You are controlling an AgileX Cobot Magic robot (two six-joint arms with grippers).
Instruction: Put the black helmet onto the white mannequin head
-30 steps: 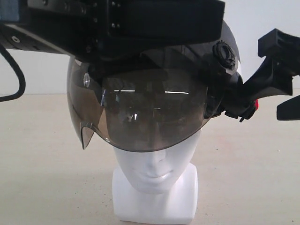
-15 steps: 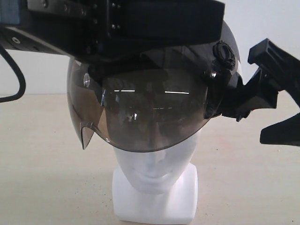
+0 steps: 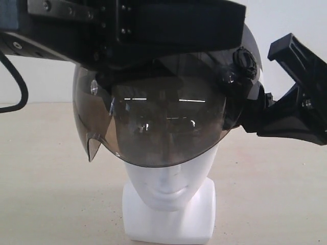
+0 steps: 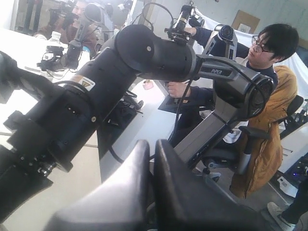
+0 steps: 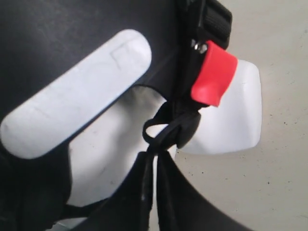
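The black helmet (image 3: 245, 46) sits over the top of the white mannequin head (image 3: 168, 189), and its smoky visor (image 3: 153, 122) covers the face down to the nose. My left arm (image 3: 127, 25) lies across the helmet's crown. In the left wrist view, my left gripper (image 4: 151, 144) is shut and points out at the room, with nothing visible between its fingers. My right gripper (image 5: 155, 156) is at the helmet's right side, shut on the black chin strap (image 5: 166, 132) just below the red buckle (image 5: 214, 77). The white neck base (image 5: 236, 120) shows behind it.
The head stands on a beige table (image 3: 46, 178). A black cable (image 3: 18, 81) hangs at the left. The left wrist view shows my other arm (image 4: 144, 53) and a seated person (image 4: 269, 96) behind the table.
My right gripper stood open beside the helmet's right side. It has since moved in against the helmet and shut on the chin strap. Helmet, head and left arm have stayed put.
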